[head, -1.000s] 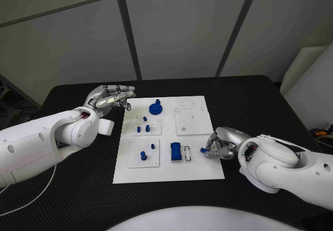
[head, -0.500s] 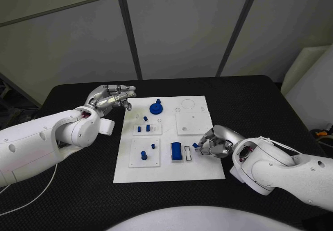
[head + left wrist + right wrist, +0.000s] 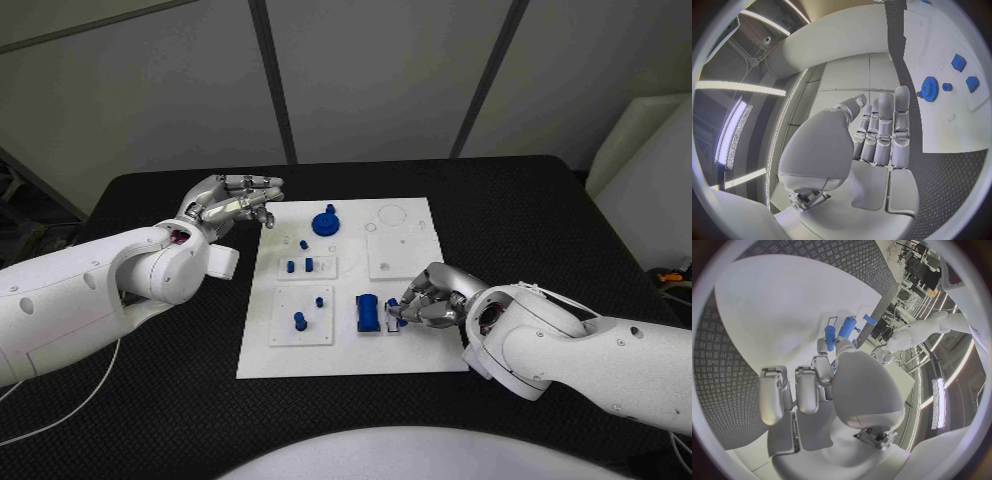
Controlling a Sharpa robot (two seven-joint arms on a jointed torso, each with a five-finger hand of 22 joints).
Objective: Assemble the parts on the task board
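A white task board [image 3: 351, 355] lies in the middle of a black table [image 3: 534, 210]. The right hand [image 3: 433, 297] hovers over the board's right side, pinching a small blue part [image 3: 392, 304] just beside a larger blue block [image 3: 366, 314] standing in the board. The left hand [image 3: 231, 203] hangs above the board's far left corner, fingers loosely curled, holding nothing.

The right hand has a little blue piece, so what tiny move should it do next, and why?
Probably lower it a bit. The right hand pinches a small blue part over the empty white slot beside the blue block on the board.
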